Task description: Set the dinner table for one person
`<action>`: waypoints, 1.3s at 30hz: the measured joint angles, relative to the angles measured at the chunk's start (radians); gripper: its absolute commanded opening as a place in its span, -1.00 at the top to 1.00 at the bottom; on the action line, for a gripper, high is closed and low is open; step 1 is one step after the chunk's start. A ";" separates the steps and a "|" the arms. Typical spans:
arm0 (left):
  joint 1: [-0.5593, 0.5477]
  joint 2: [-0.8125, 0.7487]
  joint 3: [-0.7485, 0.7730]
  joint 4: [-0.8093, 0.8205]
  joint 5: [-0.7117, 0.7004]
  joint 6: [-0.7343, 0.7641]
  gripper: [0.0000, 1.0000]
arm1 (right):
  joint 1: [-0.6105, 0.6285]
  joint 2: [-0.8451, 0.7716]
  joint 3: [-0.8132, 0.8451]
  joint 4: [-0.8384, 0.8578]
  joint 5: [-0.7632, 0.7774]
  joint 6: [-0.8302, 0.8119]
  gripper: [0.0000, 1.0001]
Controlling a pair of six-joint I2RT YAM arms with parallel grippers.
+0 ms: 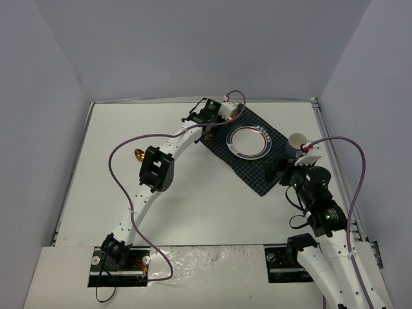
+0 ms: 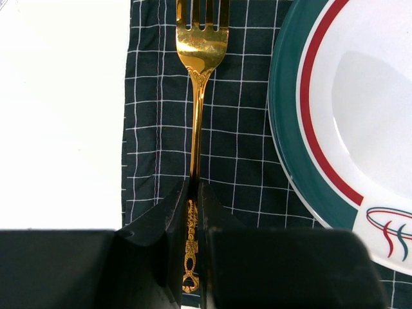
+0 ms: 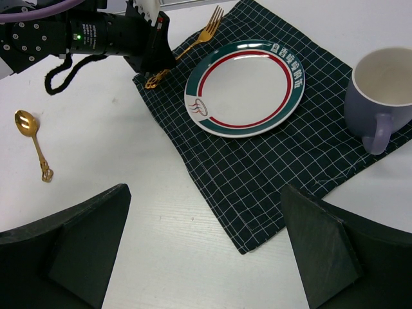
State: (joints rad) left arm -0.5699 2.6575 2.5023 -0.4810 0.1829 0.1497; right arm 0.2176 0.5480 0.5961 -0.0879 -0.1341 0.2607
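Large flat matte white dinner table: lies under both claws and bears every item.

Left gripper: low over the far middle of the table, black fingers pinching the ornate handle of a slim gold metal fork.

Fork: lies flat on the dark green white-checked cloth, beside the plate.

Right gripper: spread wide, holding nothing, above the cloth's near corner.

Round white glazed plate: green rim, red ring, red-green swirl emblem. The white rim characters are too small to read.

Lilac ceramic mug: at the cloth's right edge.

Small gold spoon: on the bare table, well apart from the cloth.
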 measured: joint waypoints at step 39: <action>0.009 -0.008 -0.096 0.115 -0.028 0.057 0.39 | 0.000 -0.018 -0.017 -0.002 -0.001 0.000 -1.00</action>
State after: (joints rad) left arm -0.5605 2.6499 2.4061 -0.3664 0.1550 0.2071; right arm 0.2176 0.5302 0.5793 -0.0899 -0.1352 0.2611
